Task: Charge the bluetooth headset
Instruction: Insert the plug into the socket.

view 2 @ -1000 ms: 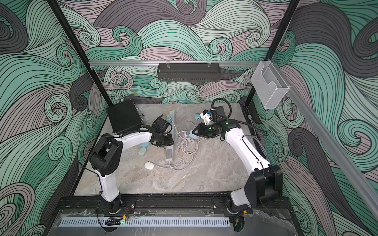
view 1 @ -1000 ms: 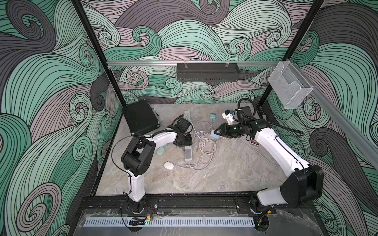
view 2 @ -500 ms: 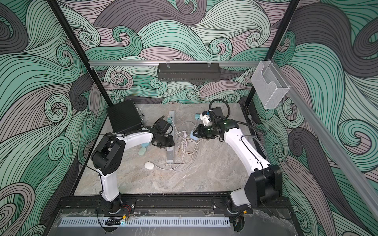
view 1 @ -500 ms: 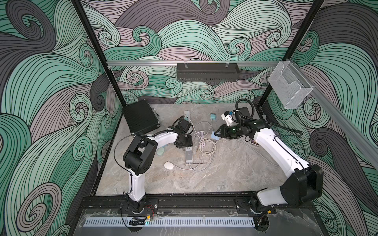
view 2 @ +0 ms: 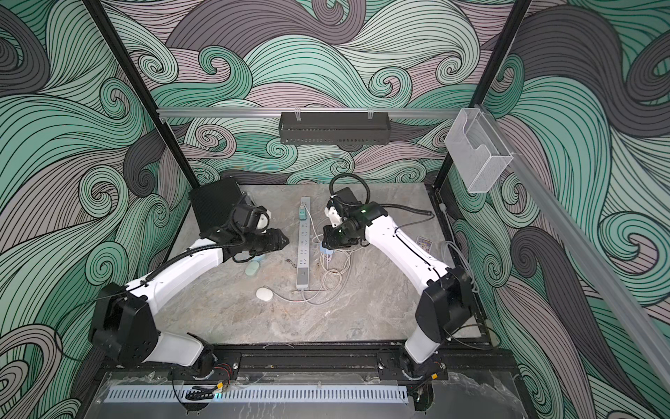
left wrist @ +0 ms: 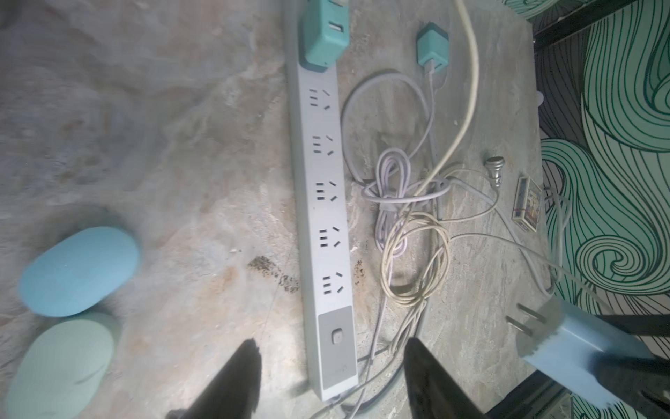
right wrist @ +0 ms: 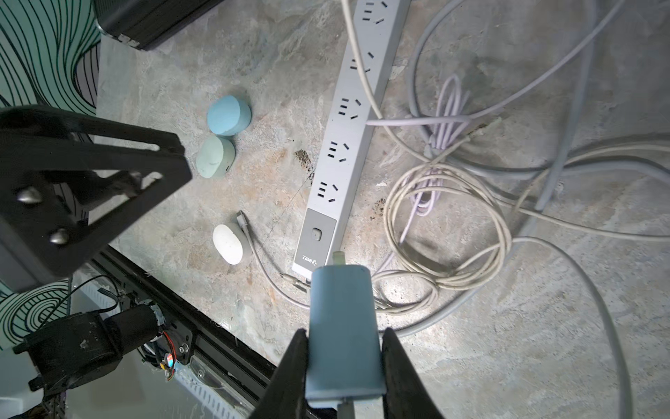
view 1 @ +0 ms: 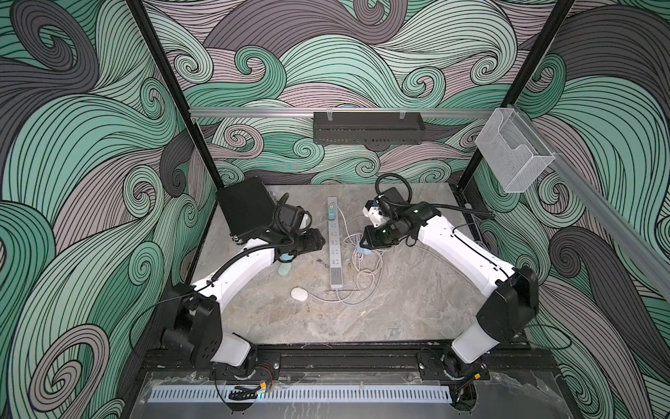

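The white earbud case (right wrist: pixel 227 243) lies on the counter (right wrist: pixel 507 362) near the switch end of the power strip (right wrist: pixel 342 148). A cable end sits just beside it, and it is not plugged in. Above that end, the right hand (right wrist: pixel 344 335) pinches the blue charger plug (right wrist: pixel 340 297). The left hand (left wrist: pixel 330 342) has just spread its fingers beside the strip and holds nothing. We judge the strip is released, so seating the plug comes next.
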Robot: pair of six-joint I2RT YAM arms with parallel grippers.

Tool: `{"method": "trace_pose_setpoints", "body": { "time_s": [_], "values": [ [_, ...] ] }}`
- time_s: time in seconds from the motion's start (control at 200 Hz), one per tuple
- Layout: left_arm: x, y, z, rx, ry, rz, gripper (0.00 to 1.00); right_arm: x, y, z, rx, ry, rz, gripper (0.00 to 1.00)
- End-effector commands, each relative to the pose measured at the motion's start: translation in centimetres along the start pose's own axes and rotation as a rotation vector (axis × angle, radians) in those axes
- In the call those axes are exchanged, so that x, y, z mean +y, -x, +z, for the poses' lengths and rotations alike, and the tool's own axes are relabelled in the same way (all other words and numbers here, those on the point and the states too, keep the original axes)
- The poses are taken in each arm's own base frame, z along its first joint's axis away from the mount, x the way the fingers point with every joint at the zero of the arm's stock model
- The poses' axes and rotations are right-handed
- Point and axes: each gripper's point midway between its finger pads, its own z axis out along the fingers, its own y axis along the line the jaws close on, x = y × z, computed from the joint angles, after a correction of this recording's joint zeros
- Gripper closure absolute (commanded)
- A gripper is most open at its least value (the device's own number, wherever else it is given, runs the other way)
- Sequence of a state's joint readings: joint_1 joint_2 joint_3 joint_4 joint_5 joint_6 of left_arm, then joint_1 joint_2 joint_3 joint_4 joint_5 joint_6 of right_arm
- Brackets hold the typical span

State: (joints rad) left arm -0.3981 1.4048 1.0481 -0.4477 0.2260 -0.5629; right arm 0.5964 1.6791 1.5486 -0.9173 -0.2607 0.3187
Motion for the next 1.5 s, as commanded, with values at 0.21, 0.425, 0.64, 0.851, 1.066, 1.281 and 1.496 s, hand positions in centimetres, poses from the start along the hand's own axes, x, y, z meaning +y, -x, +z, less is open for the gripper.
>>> {"method": "trace_pose_setpoints", "body": {
  "time_s": [0.21, 0.425, 0.64, 0.851, 1.066, 1.281, 1.496],
  "values": [
    [-2.3, 0.1, -0.7, -0.055, -0.261, 0.363, 0.38, 3.0, 0.3, 2.1, 0.106, 0.011, -0.036, 0.98],
    [-2.8, -0.9, 0.9, -0.060, -0.339, 0.565, 0.38, 3.6, 0.8, 2.8, 0.159, 0.032, -0.069, 0.97],
    [-3.6, -1.6, -0.6, -0.263, -0.392, 0.881, 0.32, 4.3, 1.3, 2.7, 0.174, 0.084, -0.081, 0.97],
    [-5.0, -1.5, -1.2, -0.336, -0.402, 1.109, 0.29, 5.2, 1.6, 2.3, 0.183, 0.151, -0.094, 0.97],
    [-7.4, -0.1, -1.2, -0.447, -0.388, 1.221, 0.28, 6.3, 1.5, 2.0, 0.194, 0.217, -0.092, 0.97],
    [-9.4, -2.3, -1.2, -0.435, -0.482, 1.377, 0.31, 6.5, 1.7, 1.6, 0.189, 0.221, -0.094, 0.97],
    [-10.1, -3.0, -1.1, -0.408, -0.509, 1.409, 0.36, 6.4, 1.9, 1.3, 0.180, 0.221, -0.091, 0.97]
  ]
}}
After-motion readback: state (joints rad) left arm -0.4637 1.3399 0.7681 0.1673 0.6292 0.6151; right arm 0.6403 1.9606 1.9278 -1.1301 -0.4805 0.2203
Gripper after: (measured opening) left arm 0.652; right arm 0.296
